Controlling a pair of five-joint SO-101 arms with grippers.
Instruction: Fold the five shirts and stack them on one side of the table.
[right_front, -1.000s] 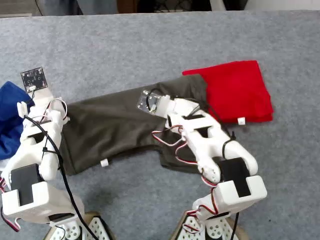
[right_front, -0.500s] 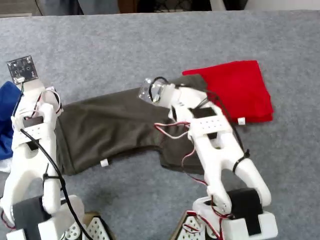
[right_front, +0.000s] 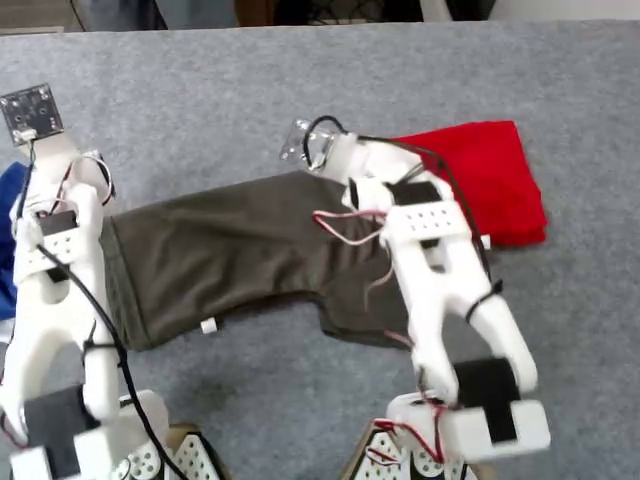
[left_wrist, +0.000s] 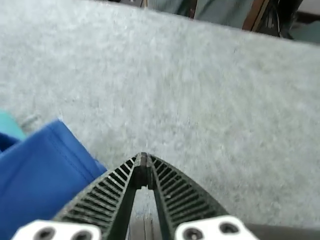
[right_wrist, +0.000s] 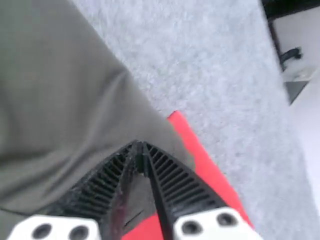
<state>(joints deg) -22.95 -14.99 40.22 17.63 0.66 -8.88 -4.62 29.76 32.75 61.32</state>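
Note:
A dark olive shirt (right_front: 230, 250) lies spread across the table's middle, and in the right wrist view the olive shirt (right_wrist: 60, 75) lies under my fingers. To its right rests a folded red shirt (right_front: 490, 180). My right gripper (right_wrist: 140, 145) is shut, its tips at the olive sleeve's edge where the sleeve overlaps the red shirt (right_wrist: 210, 185). My left gripper (left_wrist: 142, 159) is shut over bare table, with a blue shirt (left_wrist: 40, 170) beside it. The left arm (right_front: 55, 230) stretches along the olive shirt's left edge, and the right arm (right_front: 420, 230) lies over its right part.
The blue shirt (right_front: 6, 185) pokes in at the table's left edge. A bit of teal cloth (left_wrist: 7, 132) sits beyond it. Grey table (right_front: 200, 100) runs open toward the far edge, with dark furniture behind. A white tag (right_front: 208, 325) marks the olive shirt's near hem.
Both arms have risen higher above the table. The olive shirt's left edge is a little less covered by the left arm, and the right arm now covers the sleeve next to the red shirt.

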